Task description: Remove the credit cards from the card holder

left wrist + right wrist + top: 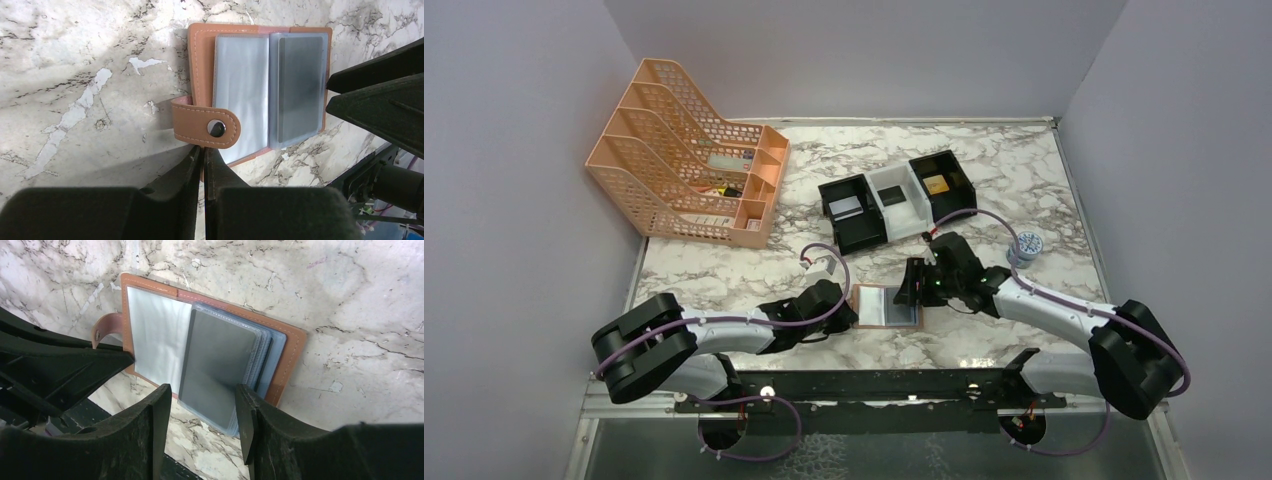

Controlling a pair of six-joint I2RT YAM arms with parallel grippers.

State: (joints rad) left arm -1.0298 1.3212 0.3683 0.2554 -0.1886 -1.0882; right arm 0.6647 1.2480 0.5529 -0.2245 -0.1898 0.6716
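While my left gripper (204, 152) was closed flat on the near leather edge of the card holder (200, 60), just below its snap tab (192, 122), my right gripper (202, 390) stood half open. Its two matte black fingers (155, 415) straddled the lower end of the dark grey card (215, 360); contact with the card could not be judged.

Card holder: tan-brown leather with pale stitching along the border, lying open and flat on the marble table (1024, 190), low centre of the top view, between my two wrists.

Tab: rounded strap curling up outside the holder's edge, with a round metal stud (216, 128) in its end.

Inside: a stack of clear, glossy plastic sleeves (242, 85), rectangular, fanned slightly toward the right in the right wrist view. The dark grey card sat in the top sleeve, on the half toward the right of both wrist views. It was smooth and dull, with rounded corners. The other half looked pale and reflective.

Upper centre of the top view: black and white box trays (894, 200), square-walled, with a gold card (936, 184) lying flat in the right-hand black one.

Upper left: orange mesh file rack (684, 150).
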